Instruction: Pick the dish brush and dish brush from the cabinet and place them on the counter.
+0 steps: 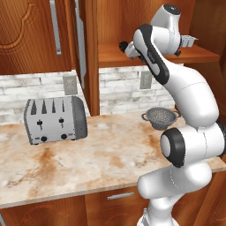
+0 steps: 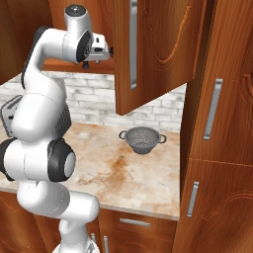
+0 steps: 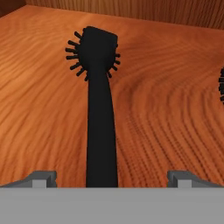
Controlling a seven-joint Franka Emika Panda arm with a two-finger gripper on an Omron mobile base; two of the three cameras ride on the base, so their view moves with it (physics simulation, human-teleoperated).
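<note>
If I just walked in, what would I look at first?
Probably the big white robot arm reaching up into the open wooden cabinet. On the shelf there, a black dish brush lies with its handle between the fingertips of the wide-open pincer. Down on the marbled counter sit a silver toaster at the left and a metal mesh colander by the wall.

Kitchen, marbled stone counter (image 1: 110,150), toaster (image 1: 55,120), colander (image 2: 141,140), brick backsplash (image 1: 35,90), wooden cabinets (image 2: 148,49)
</note>
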